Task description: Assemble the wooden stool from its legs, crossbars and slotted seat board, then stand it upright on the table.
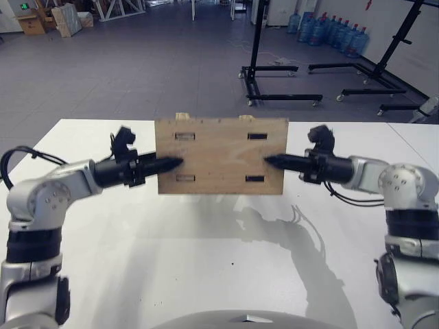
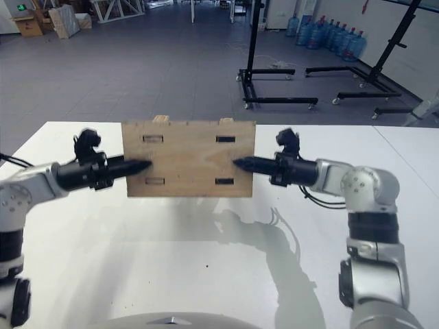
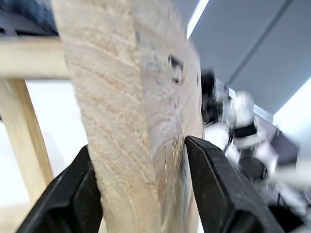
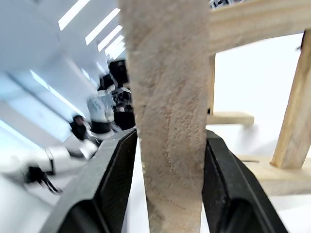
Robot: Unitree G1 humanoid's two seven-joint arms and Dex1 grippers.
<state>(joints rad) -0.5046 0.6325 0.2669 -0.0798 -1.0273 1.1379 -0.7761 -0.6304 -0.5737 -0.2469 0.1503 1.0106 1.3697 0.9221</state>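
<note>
The slotted seat board [image 1: 219, 156] is held up above the white table [image 1: 206, 274], its flat face with four slots turned toward me. My left gripper [image 1: 173, 163] is shut on the board's left edge, and my right gripper [image 1: 273, 162] is shut on its right edge. Two leg ends [image 1: 182, 116] poke out above the board's top edge. In the left wrist view the black fingers [image 3: 214, 189] clamp the seat board [image 3: 131, 126], with a leg [image 3: 24, 131] behind it. In the right wrist view the fingers [image 4: 114, 179] squeeze the seat board [image 4: 167, 111]; a leg [image 4: 294, 116] and crossbars [image 4: 231, 118] show behind.
The table's far edge [image 1: 103, 122] lies just behind the stool. Beyond it, on the grey floor, stand black wheeled frames [image 1: 281, 82] and several blue water bottles [image 1: 329, 31]. Bare tabletop spreads in front of and below the held stool.
</note>
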